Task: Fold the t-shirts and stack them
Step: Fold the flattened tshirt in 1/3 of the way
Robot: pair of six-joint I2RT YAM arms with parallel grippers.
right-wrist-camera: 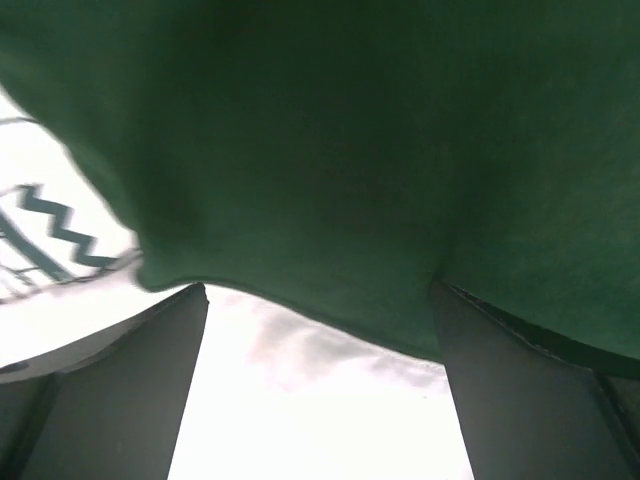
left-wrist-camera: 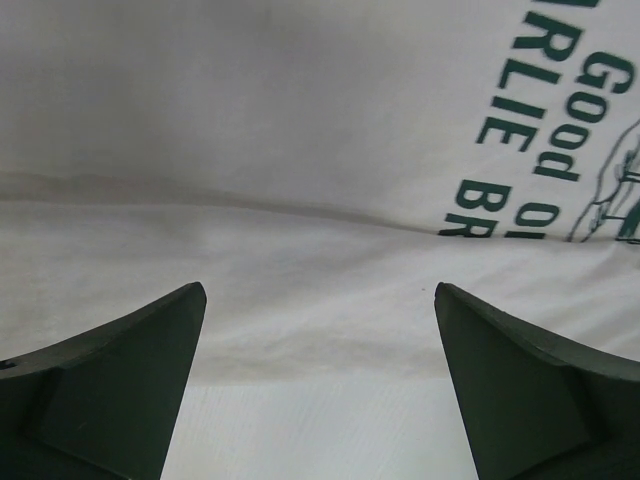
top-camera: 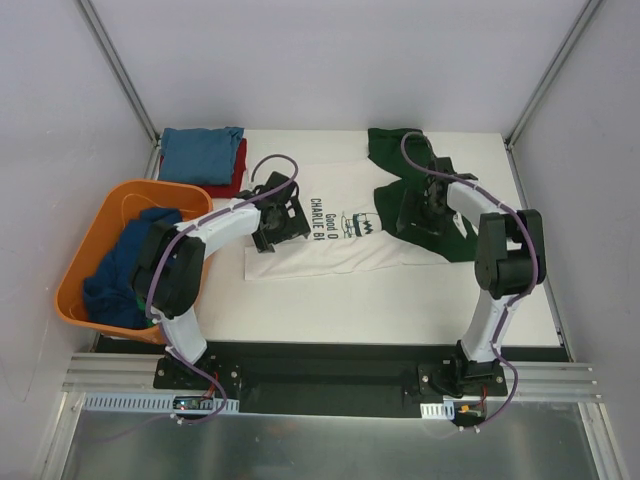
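Note:
The cream t-shirt (top-camera: 345,250) with dark green sleeves (top-camera: 452,240) and black print lies in the middle of the table with its near side folded over part of the print. My left gripper (top-camera: 285,228) is open, low over the shirt's hem edge; in the left wrist view the cream cloth (left-wrist-camera: 300,150) lies just ahead of the spread gripper (left-wrist-camera: 320,300). My right gripper (top-camera: 412,215) is open at the near green sleeve; in the right wrist view the gripper (right-wrist-camera: 318,295) stands wide apart under the green cloth's (right-wrist-camera: 350,150) edge, holding nothing. A folded blue shirt (top-camera: 200,152) lies on a red one (top-camera: 236,172) at the back left.
An orange basket (top-camera: 110,200) stands at the left edge of the table with navy and blue shirts (top-camera: 125,265) heaped inside. White walls and metal posts close off the back and sides. White table (top-camera: 380,310) shows in front of the cream shirt.

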